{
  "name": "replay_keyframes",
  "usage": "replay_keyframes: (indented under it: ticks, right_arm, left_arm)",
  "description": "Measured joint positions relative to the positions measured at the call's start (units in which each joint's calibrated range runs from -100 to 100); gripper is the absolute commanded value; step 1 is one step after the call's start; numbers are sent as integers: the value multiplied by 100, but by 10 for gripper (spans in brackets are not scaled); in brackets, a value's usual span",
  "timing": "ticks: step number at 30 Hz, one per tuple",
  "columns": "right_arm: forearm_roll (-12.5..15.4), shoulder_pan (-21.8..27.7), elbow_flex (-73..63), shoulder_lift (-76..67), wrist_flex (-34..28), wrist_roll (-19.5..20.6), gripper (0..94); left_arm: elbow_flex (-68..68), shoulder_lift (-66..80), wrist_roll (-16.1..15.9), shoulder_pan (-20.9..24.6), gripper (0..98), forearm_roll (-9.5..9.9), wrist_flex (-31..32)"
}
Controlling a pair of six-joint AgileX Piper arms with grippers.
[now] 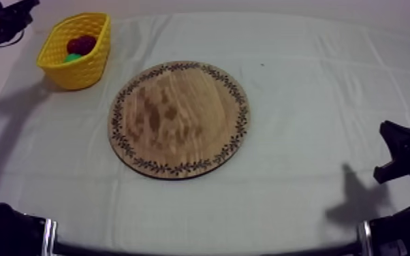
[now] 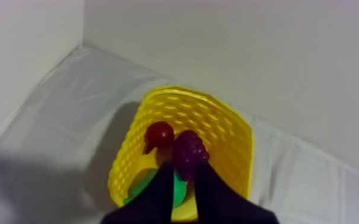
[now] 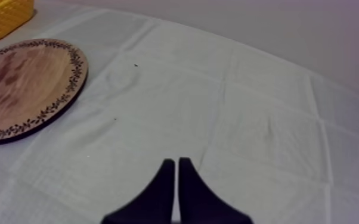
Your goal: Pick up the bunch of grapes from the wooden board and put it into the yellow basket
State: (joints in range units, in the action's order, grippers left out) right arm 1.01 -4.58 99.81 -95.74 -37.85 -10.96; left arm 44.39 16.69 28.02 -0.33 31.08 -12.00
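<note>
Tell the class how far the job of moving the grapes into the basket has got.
Done: the wooden board is bare, and the bunch of grapes lies in the yellow basket beside the small red fruit. In hand: the left gripper is nearly shut above the basket. The right gripper is shut over the cloth. Left: nothing of the task itself, it seems.
</note>
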Motion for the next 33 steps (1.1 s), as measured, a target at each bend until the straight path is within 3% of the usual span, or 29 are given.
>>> replay_keyframes:
  ticks: [12,18,20,25,33]
  right_arm:
    - [0,0,0,0,0,0,4]
    - [0,0,0,0,0,0,4]
    - [0,0,0,0,0,0,4]
    - [0,0,0,0,0,0,4]
    - [0,0,0,0,0,0,4]
  left_arm:
    - [2123,2933,100,6,0,-7,-157]
    - [3403,4582,-18,-90,0,-138,-530]
    - [3655,5112,-144,-134,0,-369,-816]
    - [3669,6310,-811,-104,0,-1243,-1599]
    - [4011,7530,-1998,-22,0,-2229,-2419]
